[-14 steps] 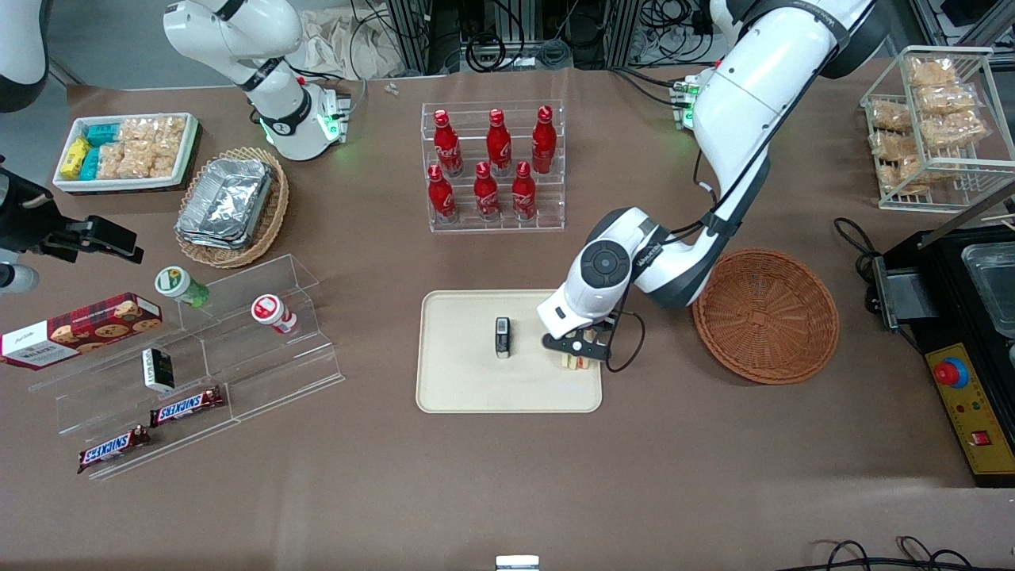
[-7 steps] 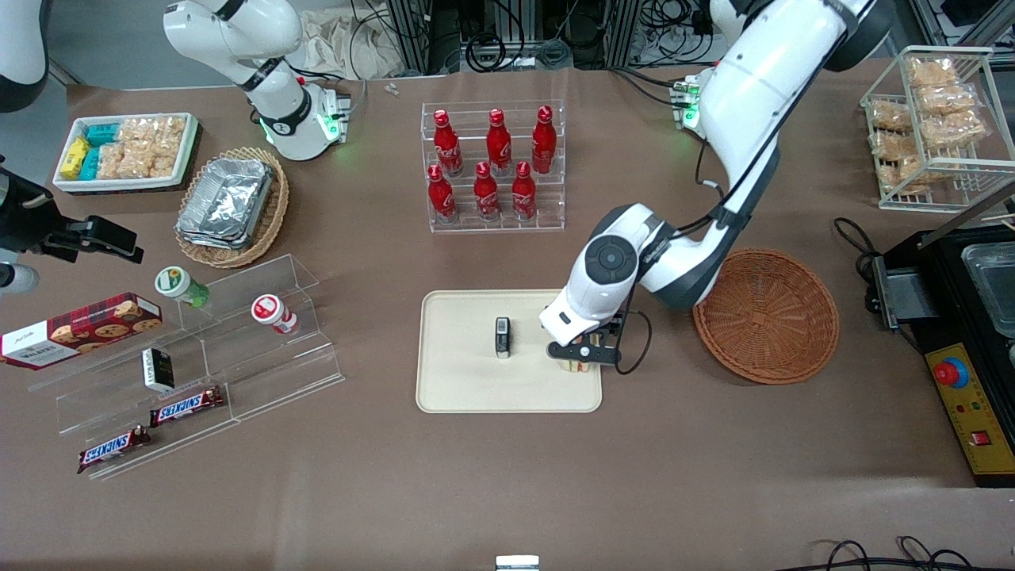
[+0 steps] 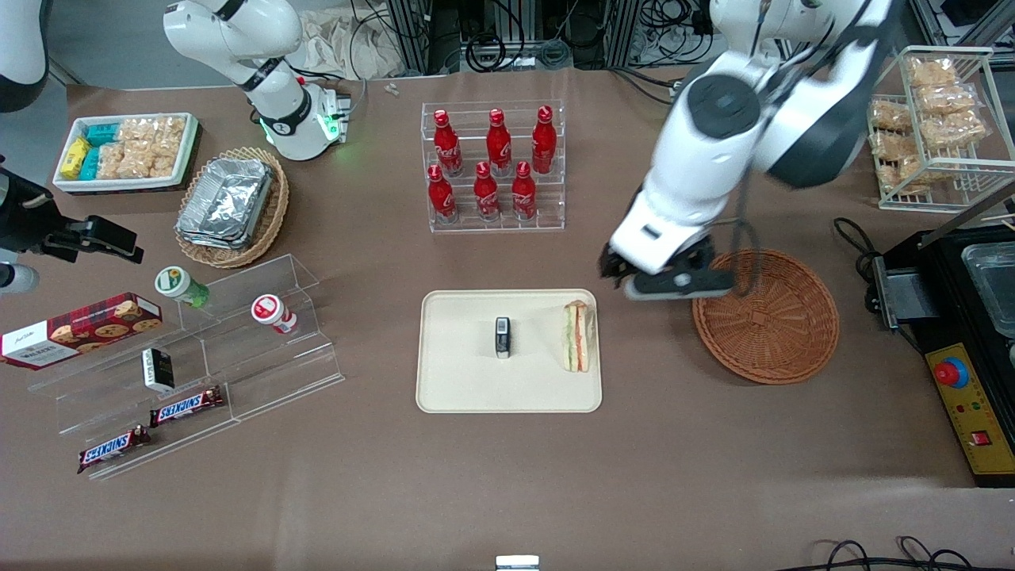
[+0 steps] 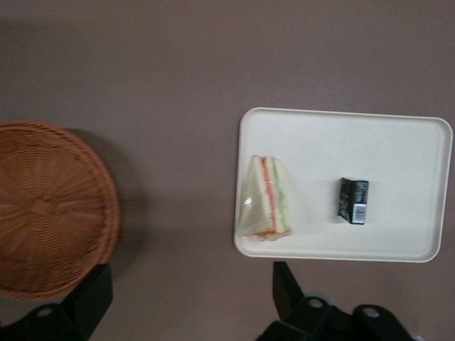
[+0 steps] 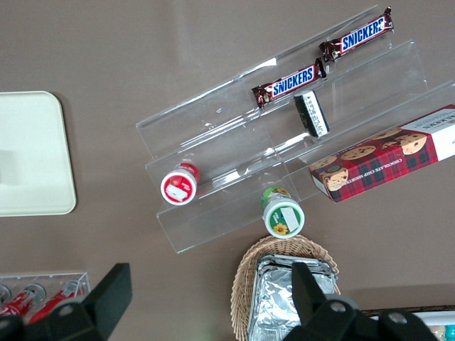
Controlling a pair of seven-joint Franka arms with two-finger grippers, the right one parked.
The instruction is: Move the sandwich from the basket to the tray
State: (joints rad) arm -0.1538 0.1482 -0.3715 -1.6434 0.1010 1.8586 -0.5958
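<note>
One sandwich (image 3: 576, 336) lying on cream tray (image 3: 460, 388), at its edge toward wicker basket (image 3: 781, 333), beside small black packet (image 3: 503, 337). Claw (image 3: 664, 281) raised above desk (image 3: 507, 484) between tray and basket, fingers spread apart, gripping nothing.

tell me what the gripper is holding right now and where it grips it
Nothing. The gripper hangs open above the table between tray and basket; the sandwich lies free on the tray.
</note>
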